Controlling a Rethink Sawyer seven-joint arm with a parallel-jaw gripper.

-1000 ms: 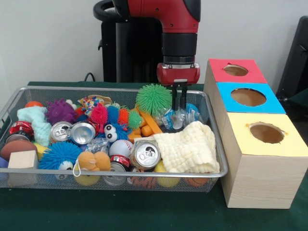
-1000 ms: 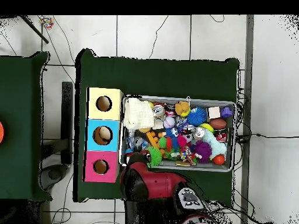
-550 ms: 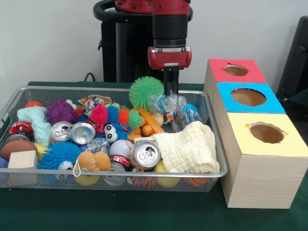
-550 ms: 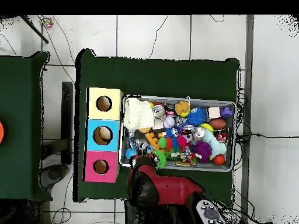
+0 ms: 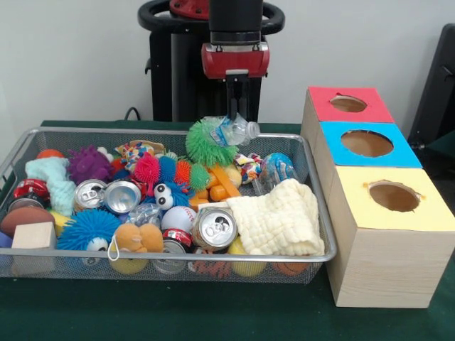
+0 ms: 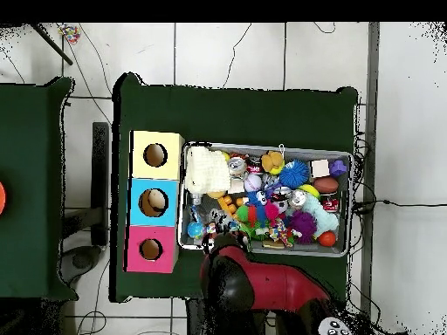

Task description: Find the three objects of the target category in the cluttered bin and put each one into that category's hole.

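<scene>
Green-covered table bearing a wire mesh bin of mixed toys and cans, with a wooden three-hole box topped red, blue and yellow beside it. Red-and-black arm's pincer, clamped on a crumpled clear plastic bottle, hangs above the bin's far edge.

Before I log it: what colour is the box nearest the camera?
Yellow-topped box, front view.

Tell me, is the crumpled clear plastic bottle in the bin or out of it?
Out. The gripper holds the crumpled plastic bottle above the wire bin, over the green spiky ball.
</scene>
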